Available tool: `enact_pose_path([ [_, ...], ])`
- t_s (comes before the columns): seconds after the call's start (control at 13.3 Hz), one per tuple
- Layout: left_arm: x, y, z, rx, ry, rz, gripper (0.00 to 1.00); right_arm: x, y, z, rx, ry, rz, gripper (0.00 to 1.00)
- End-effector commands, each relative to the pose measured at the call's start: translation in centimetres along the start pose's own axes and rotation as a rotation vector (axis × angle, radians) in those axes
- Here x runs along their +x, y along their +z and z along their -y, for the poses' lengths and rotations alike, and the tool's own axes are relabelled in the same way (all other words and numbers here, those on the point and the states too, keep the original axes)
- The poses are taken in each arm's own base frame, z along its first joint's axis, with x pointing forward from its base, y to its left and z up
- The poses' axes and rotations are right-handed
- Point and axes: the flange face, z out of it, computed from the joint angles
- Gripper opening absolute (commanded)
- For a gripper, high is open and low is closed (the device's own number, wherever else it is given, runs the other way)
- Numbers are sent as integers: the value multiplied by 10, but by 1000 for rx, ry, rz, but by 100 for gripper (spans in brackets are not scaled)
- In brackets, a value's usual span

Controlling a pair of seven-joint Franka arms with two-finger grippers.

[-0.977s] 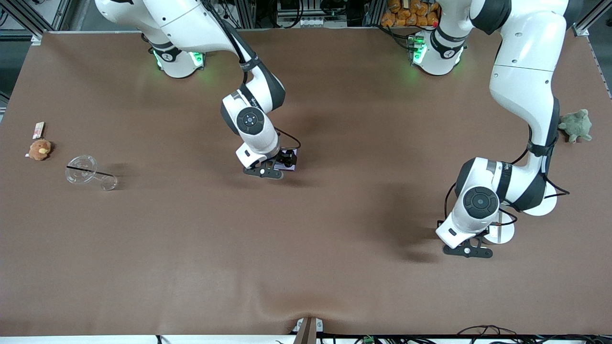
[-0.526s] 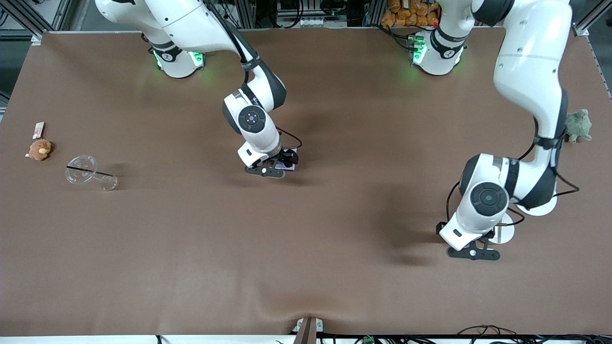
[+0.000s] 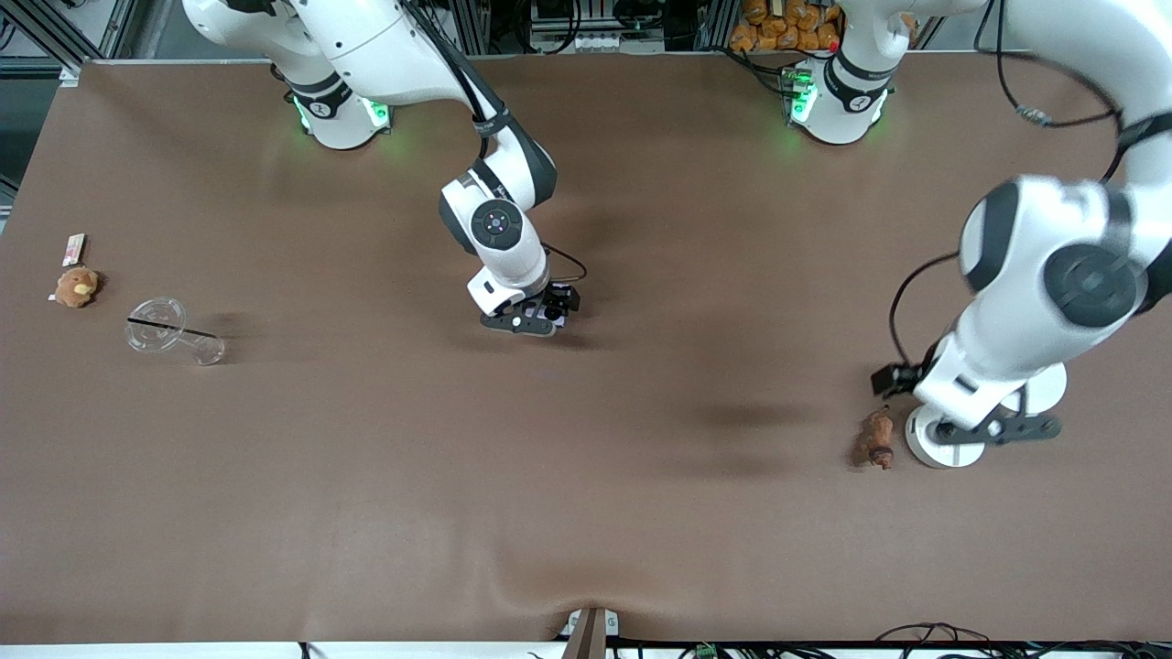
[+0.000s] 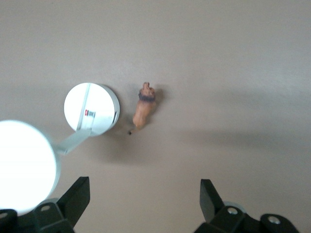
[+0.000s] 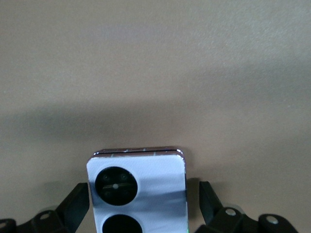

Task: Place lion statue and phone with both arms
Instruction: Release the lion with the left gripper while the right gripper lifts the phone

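The lion statue [image 3: 879, 439] lies on the brown table at the left arm's end, beside a white disc [image 3: 925, 446]. It also shows in the left wrist view [image 4: 144, 107]. My left gripper [image 3: 906, 380] hangs high above it, open and empty [image 4: 143, 187]. The lavender phone [image 5: 138, 194] lies flat on the table near the middle, camera circles up. My right gripper [image 3: 554, 307] is low over it. Its open fingers [image 5: 143, 191] stand on either side of the phone with a gap at one side only. In the front view the gripper covers most of the phone [image 3: 552, 314].
The white disc [image 4: 91, 108] is joined by a strip to a second white disc [image 3: 1044, 389] under the left arm. At the right arm's end lie a tan plush toy [image 3: 75, 286], a small white-and-red card [image 3: 73, 247] and a clear glass piece [image 3: 174, 331].
My left arm has risen and swung toward its own end of the table, leaving the lion statue uncovered beside the white disc. My right gripper has shifted slightly over the phone.
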Motion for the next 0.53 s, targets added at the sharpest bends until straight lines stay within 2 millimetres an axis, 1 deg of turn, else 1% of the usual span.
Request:
enact_pose_path([
  [0.0, -38, -44, 28, -51, -23, -18, 100, -4, 3, 2, 8, 17, -11, 100],
  [0.08, -54, -60, 37, -64, -9, -30, 100, -7, 7, 3, 4, 12, -8, 100],
  [0.15, -69, -67, 48, -64, 18, -33, 100, -7, 8, 2, 0, 10, -8, 85],
  [0.23, -83, -71, 56, -60, 53, -33, 100, -8, 9, 2, -3, 6, -6, 79],
  [0.3, -90, -76, 62, -57, 108, -31, 100, -9, 9, 3, -3, 3, -6, 79],
  [0.38, -95, -79, 65, -52, 156, 15, 100, -9, 10, 2, -7, -6, -7, 60],
  [0.45, -97, -91, 67, -50, 185, 34, 100, -6, 7, 1, -12, -12, -4, 26],
])
